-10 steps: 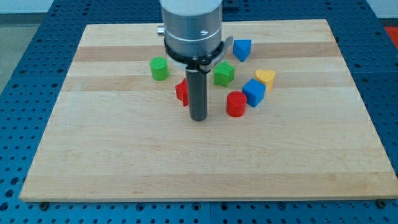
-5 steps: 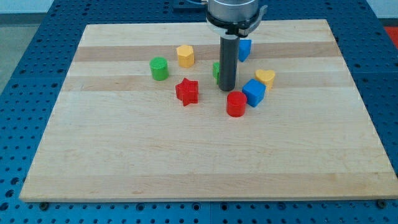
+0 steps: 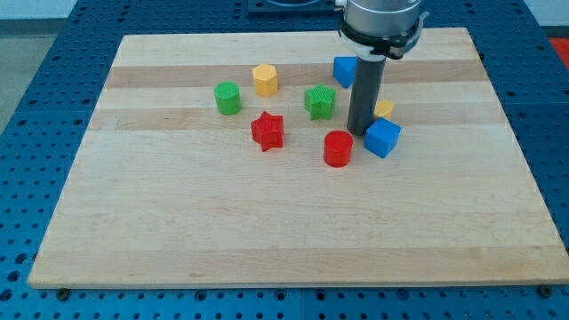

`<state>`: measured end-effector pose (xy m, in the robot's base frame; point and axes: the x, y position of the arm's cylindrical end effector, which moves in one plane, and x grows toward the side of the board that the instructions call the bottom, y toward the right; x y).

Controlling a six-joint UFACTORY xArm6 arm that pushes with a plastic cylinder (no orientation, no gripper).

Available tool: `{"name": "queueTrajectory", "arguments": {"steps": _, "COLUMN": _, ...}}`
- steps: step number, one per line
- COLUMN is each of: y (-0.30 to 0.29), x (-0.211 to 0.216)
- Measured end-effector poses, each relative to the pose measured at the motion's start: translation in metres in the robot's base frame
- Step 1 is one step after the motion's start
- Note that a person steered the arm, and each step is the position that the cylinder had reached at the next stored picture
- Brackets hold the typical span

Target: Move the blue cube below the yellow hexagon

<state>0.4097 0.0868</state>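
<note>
The blue cube (image 3: 382, 139) lies right of the board's middle, just right of a red cylinder (image 3: 338, 148). The yellow hexagon (image 3: 264, 79) sits far to its upper left, near the view's top. My tip (image 3: 359, 132) stands on the board between the red cylinder and the blue cube, touching or almost touching the cube's upper left side. The rod hides part of a yellow heart-shaped block (image 3: 385, 108) behind it.
A second blue block (image 3: 344, 70) lies near the board's top edge behind the rod. A green star-like block (image 3: 320, 101) sits left of the rod. A green cylinder (image 3: 228, 98) and a red star (image 3: 267, 131) lie further left. The wooden board (image 3: 178, 222) rests on a blue pegboard table.
My tip swept from the board's middle up and right, past the green block, to the blue cube's upper left. The blue cube has shifted a little right and down.
</note>
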Motion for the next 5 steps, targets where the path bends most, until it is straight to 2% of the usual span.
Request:
{"name": "queueTrajectory", "arguments": {"steps": 2, "y": 0.005, "x": -0.01}}
{"name": "queueTrajectory", "arguments": {"steps": 5, "y": 0.044, "x": -0.007}}
